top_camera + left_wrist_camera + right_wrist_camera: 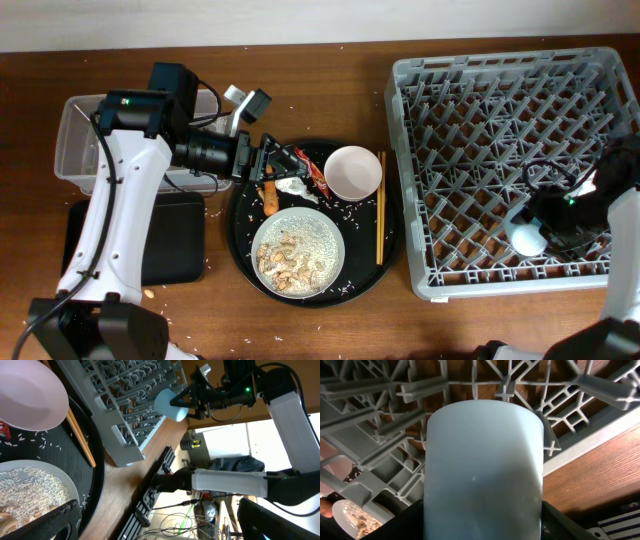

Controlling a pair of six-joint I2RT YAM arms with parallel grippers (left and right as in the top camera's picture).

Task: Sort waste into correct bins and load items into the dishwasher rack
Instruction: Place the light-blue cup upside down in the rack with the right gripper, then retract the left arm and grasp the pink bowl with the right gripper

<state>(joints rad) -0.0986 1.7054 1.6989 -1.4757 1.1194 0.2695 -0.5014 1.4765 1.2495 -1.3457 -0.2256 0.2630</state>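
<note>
My right gripper [545,228] is opening around the small light-blue cup [527,238] over the front right of the grey dishwasher rack [500,70]. In the right wrist view the cup [482,460] fills the frame above the rack's pegs [380,420]. My left gripper [268,160] is open and empty over the round tray's left rim, beside the red wrapper [308,172], white tissue [293,186] and carrot piece [269,198]. The white bowl [352,172], the chopsticks [379,210] and the grey plate [298,252] of rice and peanuts lie on that tray.
The clear tub [75,150] stands at the far left, partly under my left arm. The shallow black tray [170,240] lies in front of it. Everything else sits on the large round black tray [240,235]. Loose rice is scattered on it and on the table.
</note>
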